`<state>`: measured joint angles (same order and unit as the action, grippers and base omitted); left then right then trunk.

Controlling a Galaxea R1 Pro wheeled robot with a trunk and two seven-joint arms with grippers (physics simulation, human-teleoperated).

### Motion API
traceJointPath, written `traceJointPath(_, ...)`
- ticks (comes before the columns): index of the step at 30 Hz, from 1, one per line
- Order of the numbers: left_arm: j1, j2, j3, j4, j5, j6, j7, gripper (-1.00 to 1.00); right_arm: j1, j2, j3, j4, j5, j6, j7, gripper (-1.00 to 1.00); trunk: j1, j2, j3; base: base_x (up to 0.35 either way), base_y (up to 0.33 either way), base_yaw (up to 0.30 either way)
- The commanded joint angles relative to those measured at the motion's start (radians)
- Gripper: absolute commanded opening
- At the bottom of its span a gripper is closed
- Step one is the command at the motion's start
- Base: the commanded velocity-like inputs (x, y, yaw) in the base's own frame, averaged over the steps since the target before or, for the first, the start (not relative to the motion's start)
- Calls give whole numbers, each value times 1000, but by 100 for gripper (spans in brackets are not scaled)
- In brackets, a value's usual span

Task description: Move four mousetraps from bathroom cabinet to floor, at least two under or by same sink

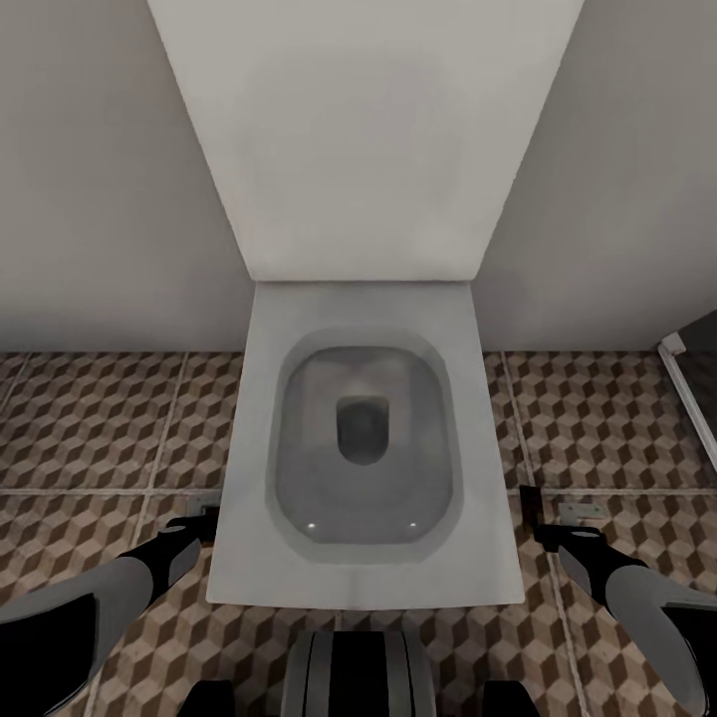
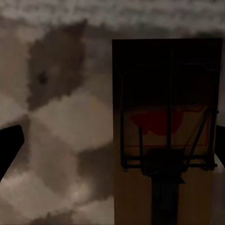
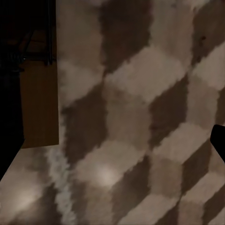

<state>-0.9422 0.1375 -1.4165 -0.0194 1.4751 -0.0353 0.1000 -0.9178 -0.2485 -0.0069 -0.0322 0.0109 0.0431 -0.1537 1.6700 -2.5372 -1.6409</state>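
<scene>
Left gripper (image 2: 112,145): fingers spread, a mousetrap (image 2: 166,136) flat on the floor (image 2: 61,117) between them. Right gripper (image 3: 112,145): spread, second mousetrap (image 3: 40,103) beside one finger.

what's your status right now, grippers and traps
Facing the toilet, arms low either side. Left gripper: mousetrap between its fingers, grip unclear. Right gripper: second mousetrap at one finger. No sink ahead.

One tan mousetrap (image 2: 166,140), red mark and dark wire bar up, lies flat on the cube-patterned bathroom floor (image 2: 61,136); another mousetrap (image 3: 40,103) lies flat there too.
</scene>
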Motion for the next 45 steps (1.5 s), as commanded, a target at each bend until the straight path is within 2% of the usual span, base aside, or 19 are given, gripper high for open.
traceJointPath(1, 0, 2, -13, 7, 7, 58, 27, -100, 0, 0, -1, -2, 1, 4, -1, 100, 2, 0, -1, 0, 0, 0)
traceJointPath(25, 0, 2, -13, 7, 7, 58, 27, -100, 0, 0, -1, -2, 1, 4, -1, 100, 2, 0, -1, 0, 0, 0)
traceJointPath(26, 0, 2, -13, 7, 7, 58, 27, 100, 0, 0, -1, -2, 1, 4, -1, 100, 2, 0, -1, 0, 0, 0)
traceJointPath(45, 0, 2, -12, 8, 8, 58, 27, 100, 0, 0, -1, -2, 1, 4, -1, 100, 2, 0, -1, 0, 0, 0)
